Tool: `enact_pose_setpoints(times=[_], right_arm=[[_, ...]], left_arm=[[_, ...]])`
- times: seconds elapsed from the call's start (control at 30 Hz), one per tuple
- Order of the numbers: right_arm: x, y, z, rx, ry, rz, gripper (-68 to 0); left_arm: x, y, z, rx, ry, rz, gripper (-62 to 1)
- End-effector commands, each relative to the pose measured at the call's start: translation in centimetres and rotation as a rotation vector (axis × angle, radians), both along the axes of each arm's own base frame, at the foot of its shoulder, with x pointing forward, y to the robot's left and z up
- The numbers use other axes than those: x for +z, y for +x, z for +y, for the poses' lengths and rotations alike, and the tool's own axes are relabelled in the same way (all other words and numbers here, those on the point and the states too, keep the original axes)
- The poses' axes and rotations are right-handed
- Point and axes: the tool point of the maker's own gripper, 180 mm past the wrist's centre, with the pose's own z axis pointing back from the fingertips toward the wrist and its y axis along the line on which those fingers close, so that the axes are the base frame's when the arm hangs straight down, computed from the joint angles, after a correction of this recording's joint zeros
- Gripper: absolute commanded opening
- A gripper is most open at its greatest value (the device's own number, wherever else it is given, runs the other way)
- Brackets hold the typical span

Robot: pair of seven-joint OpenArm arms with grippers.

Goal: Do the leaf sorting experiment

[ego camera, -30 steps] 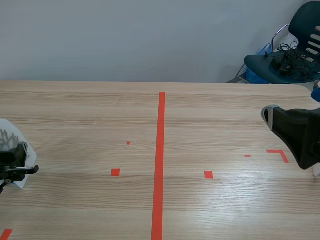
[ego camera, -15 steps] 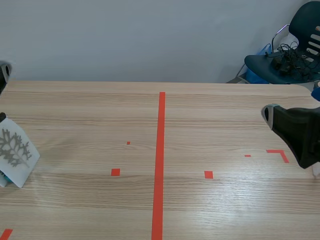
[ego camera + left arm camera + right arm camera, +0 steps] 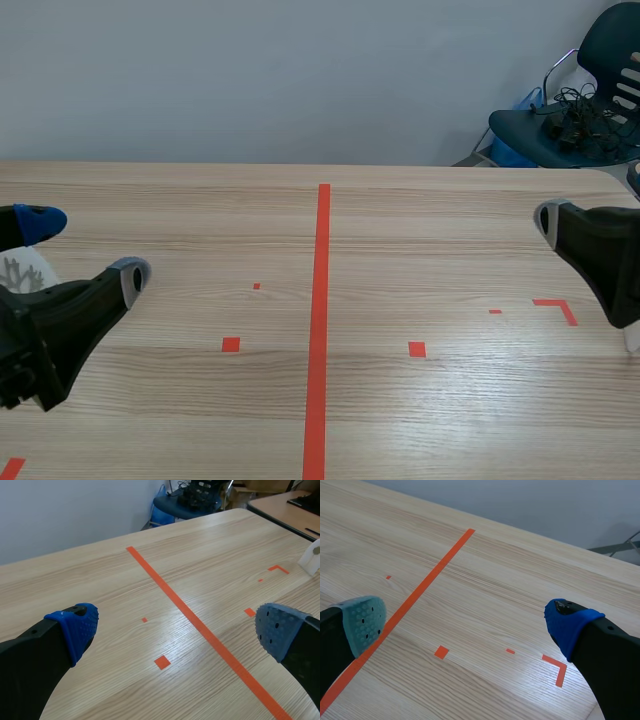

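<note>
A white card with a grey leaf print [image 3: 18,272] lies at the table's far left edge, mostly hidden behind my left gripper [image 3: 85,248]. That gripper hangs open above the table, nothing between its blue pad and grey pad. In the left wrist view the left gripper [image 3: 176,629] spans bare wood and the orange centre line [image 3: 200,625]. My right gripper [image 3: 466,622] is open and holds nothing, over the table's right side. Only one of its fingertips [image 3: 548,220] shows clearly in the scene view.
A dark chair [image 3: 570,120] piled with cables stands beyond the table's far right corner. A small white object [image 3: 312,557] sits near the right edge. Small orange squares and a corner mark [image 3: 560,308] dot the wood.
The left gripper let go of the leaf card, opened wide, lifted away and came back in front of the card. The card stayed at the left edge. The right arm barely shifted.
</note>
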Motion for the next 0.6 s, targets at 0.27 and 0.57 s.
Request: enact_pose_setpoints(times=[0.27,0.57], right_arm=[[0.94,0.39,-0.14,0.003,-0.004,-0.027,0.4],[0.89,0.38,-0.15,0.003,-0.005,-0.024,0.4]], left_arm=[[0.67,0.43,-0.30,-0.010,-0.028,-0.018,1.4],[0.70,0.46,-0.30,-0.011,-0.028,-0.019,1.4]])
